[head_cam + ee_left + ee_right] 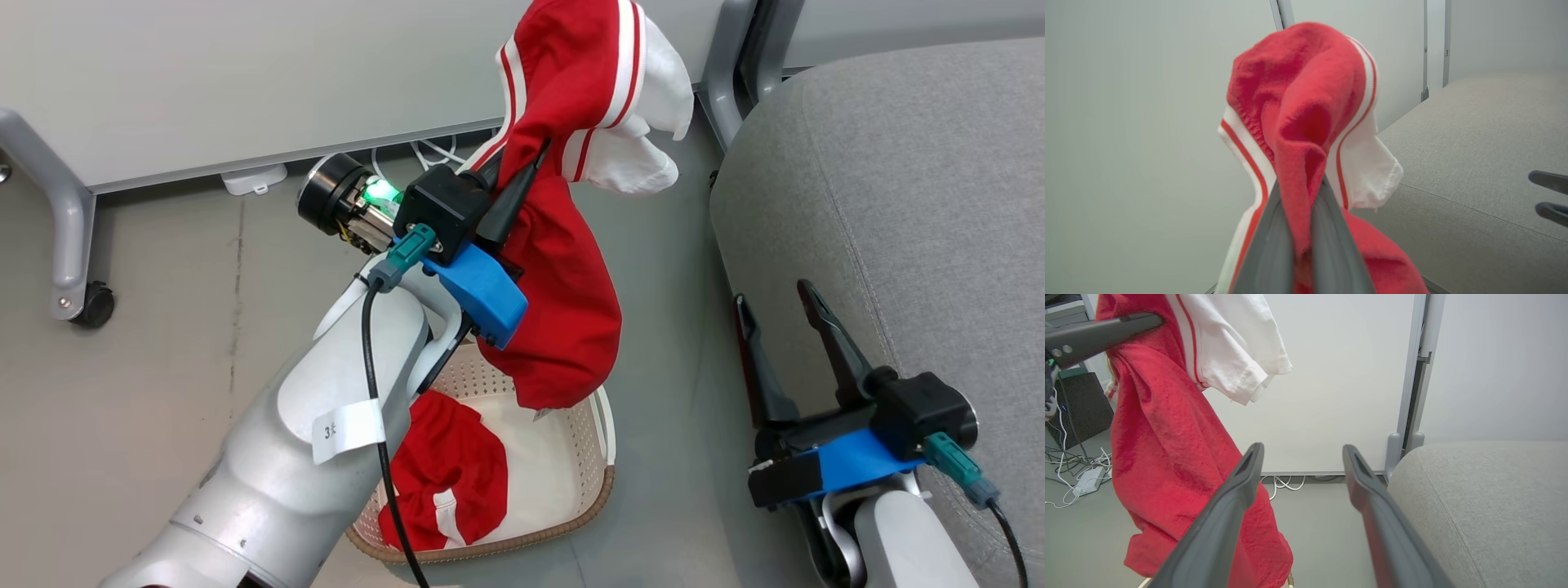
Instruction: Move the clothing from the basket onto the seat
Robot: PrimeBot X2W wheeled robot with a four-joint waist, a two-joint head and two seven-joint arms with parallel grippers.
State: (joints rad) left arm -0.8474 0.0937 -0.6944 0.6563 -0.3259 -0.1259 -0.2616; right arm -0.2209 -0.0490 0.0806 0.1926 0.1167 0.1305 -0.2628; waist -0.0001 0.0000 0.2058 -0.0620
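Observation:
My left gripper [535,155] is shut on a red garment with white stripes [571,269], which hangs from it high above the basket [571,498], its lower end dangling over the basket's far rim. From the left wrist the same cloth [1306,118] bunches over my fingertips. A second red garment [445,474] lies crumpled in the basket's left half. The grey seat [898,204] stands to the right of the basket. My right gripper [775,298] is open at the seat's left edge, nothing between its fingers [1241,490]. The hanging garment [1167,457] shows left of them.
A white partition panel [245,73] on grey legs with a castor [91,306] stands behind the basket. Cables and a power strip [1086,479] lie on the floor at its foot. Bare grey floor lies left of the basket and between basket and seat.

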